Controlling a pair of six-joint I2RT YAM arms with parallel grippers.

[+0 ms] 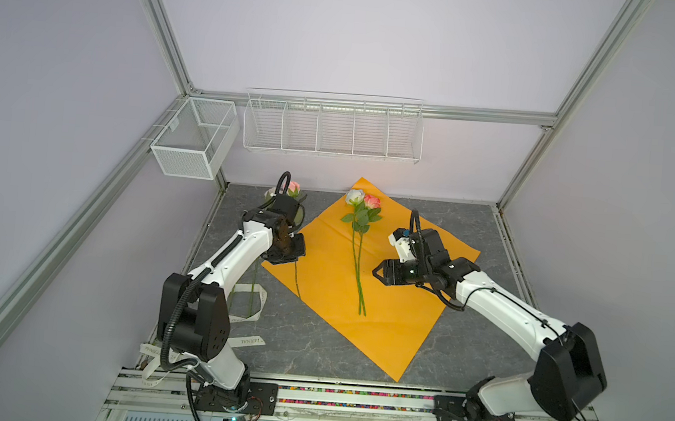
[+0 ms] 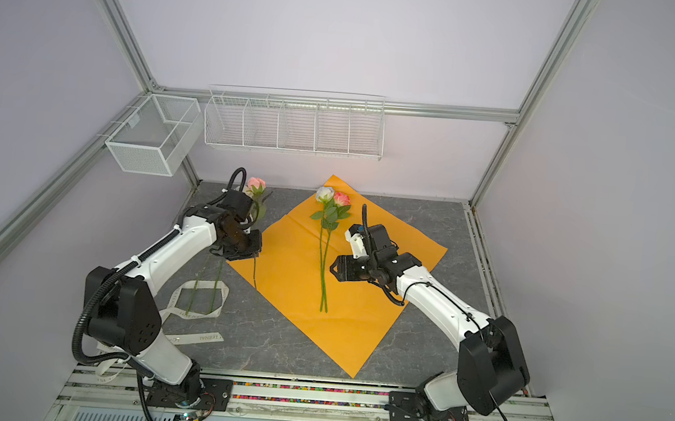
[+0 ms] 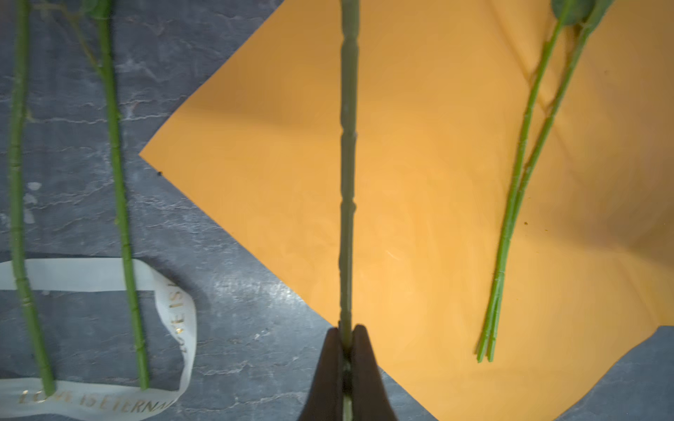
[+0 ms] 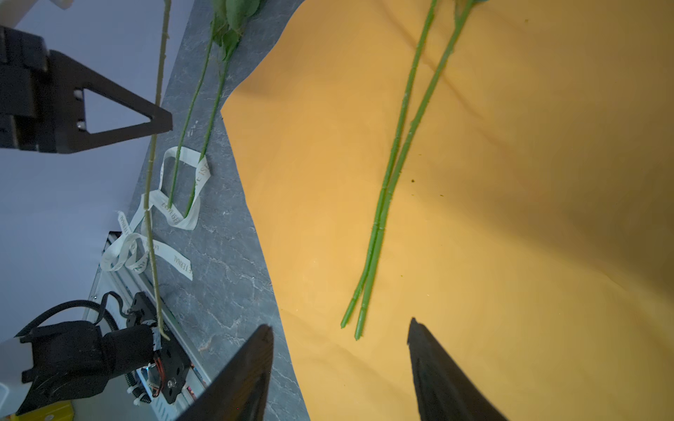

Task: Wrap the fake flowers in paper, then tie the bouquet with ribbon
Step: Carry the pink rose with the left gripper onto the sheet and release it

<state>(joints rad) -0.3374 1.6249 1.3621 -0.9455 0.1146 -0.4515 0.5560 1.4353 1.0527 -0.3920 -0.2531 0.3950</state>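
- Left of the left fingers: 2 loose roses [image 3: 116, 182] lie side by side on the grey veined table [image 1: 316, 343]. Their stem ends cross a loop of cream ribbon [image 3: 175, 317], which is flat and limp with gold lettering.
- Left gripper [image 3: 346, 337]: fingers pressed together on 1 held stem [image 3: 347, 164], carried clear above the nearest corner of the orange paper [image 1: 394, 308]. The stem is thin, dull green and knuckled at intervals. I cannot tell which bloom belongs to it.
- Paper: a big matte sheet laid diamond-wise with a faint crease. It is probably light enough to slide.
- Between both sets of fingers: a pair of roses [image 1: 358, 259], 1 white and 1 pink, lies on the paper with stems touching and crossing low down.
- Right gripper [image 1: 375, 271]: fingers apart with nothing between them, hovering just beside the pair's lower stems.
- The bouquet of fake flowers is not yet gathered; its 5 roses sit in 3 places.
- Step in hand, as I judge it: add the held stem to the pair.
- To do it well:
  - Lay it parallel to the pair, with blooms together and stem ends level.
  - Let go only once it rests on the sheet.
  - Avoid dragging the paper.
  - The right fingers could steady the pair.
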